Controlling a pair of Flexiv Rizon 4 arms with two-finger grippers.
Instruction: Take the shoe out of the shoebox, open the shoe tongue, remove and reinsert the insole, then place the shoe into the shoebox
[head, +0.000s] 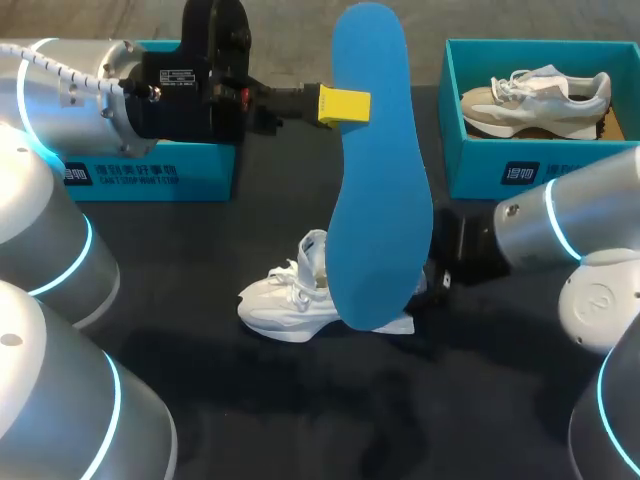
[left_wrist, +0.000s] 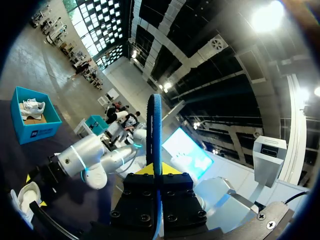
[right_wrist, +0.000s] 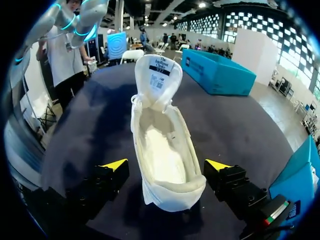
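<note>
My left gripper (head: 345, 105) is shut on a long blue insole (head: 375, 170) and holds it upright, high above the table. In the left wrist view the insole (left_wrist: 156, 130) stands edge-on between the fingers of that gripper (left_wrist: 156, 170). A white shoe (head: 290, 295) rests on the dark table below it, with its tongue (right_wrist: 159, 80) folded up and forward. My right gripper (right_wrist: 166, 167) stands open, one finger on each side of the heel of the shoe (right_wrist: 162, 150), a small gap at both sides. In the head view the insole hides part of those fingers; the rest shows beside the right wrist (head: 470, 250).
A teal shoebox (head: 480, 165) at the back right holds a second, beige and white shoe (head: 545, 95). Another teal box (head: 150, 170) sits at the back left, partly behind my left arm. The black table (head: 300, 420) stretches toward the front.
</note>
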